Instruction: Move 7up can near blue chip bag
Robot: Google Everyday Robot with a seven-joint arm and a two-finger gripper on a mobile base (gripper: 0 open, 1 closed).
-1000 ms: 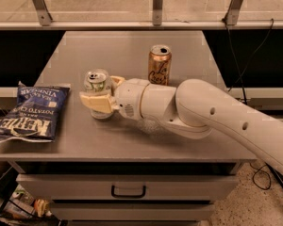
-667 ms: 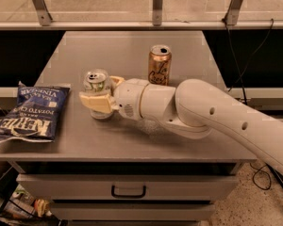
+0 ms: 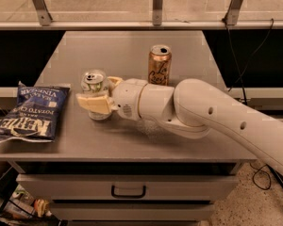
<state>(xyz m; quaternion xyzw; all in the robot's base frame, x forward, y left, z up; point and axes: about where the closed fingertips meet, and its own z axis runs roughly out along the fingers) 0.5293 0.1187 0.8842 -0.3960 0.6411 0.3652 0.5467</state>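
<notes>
Your gripper (image 3: pixel 96 91): fingers (image 3: pixel 97 103) opening around the 7up can (image 3: pixel 93 79), upright on the surface (image 3: pixel 85 142); bag (image 3: pixel 30 112) at its 9 o'clock. Carry too far and you'll likely set it on the bag's edge, tipping it.

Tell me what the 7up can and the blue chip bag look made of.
The 7up can: thin metal, probably aluminium, shiny silver top, printed side. The blue chip bag: thin plastic or foil film, crinkled, faintly shiny. The gripper is opening around the can, apart from the bag.
</notes>
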